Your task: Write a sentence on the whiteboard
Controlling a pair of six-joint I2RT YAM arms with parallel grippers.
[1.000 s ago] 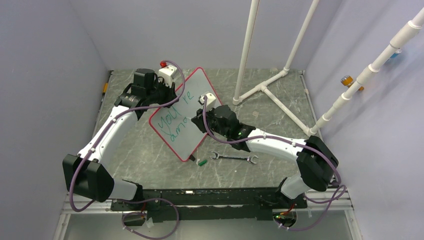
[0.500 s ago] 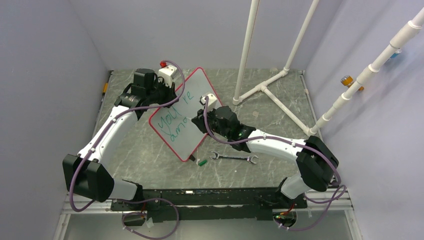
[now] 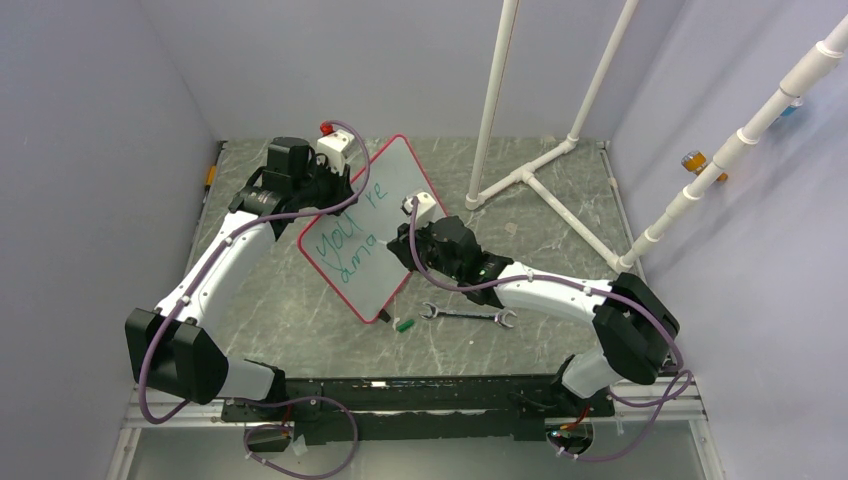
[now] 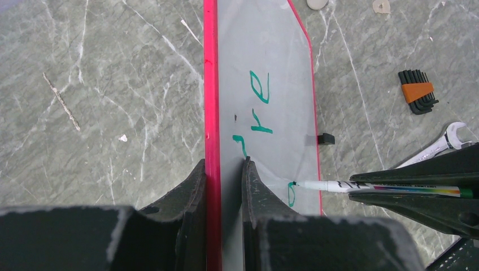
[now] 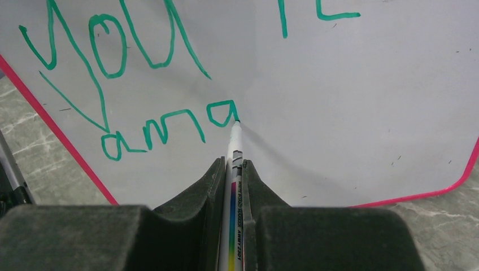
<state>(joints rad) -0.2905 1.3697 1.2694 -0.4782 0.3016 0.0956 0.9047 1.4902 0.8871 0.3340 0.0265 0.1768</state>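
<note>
The left gripper (image 4: 224,165) pinched the edge of the whiteboard (image 4: 271,51). The right gripper (image 5: 232,164) leaned over the whiteboard, squeezed on a marker (image 5: 234,135).

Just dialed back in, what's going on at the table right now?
The left end effector is clamped on the red frame of the whiteboard, steadying it. The right end effector grips a marker whose tip touches the board at the last letter written. The sentence is unfinished: green lettering reads "you're" above "ama". A wrench and a green cap lie on the table beside the board.
</note>
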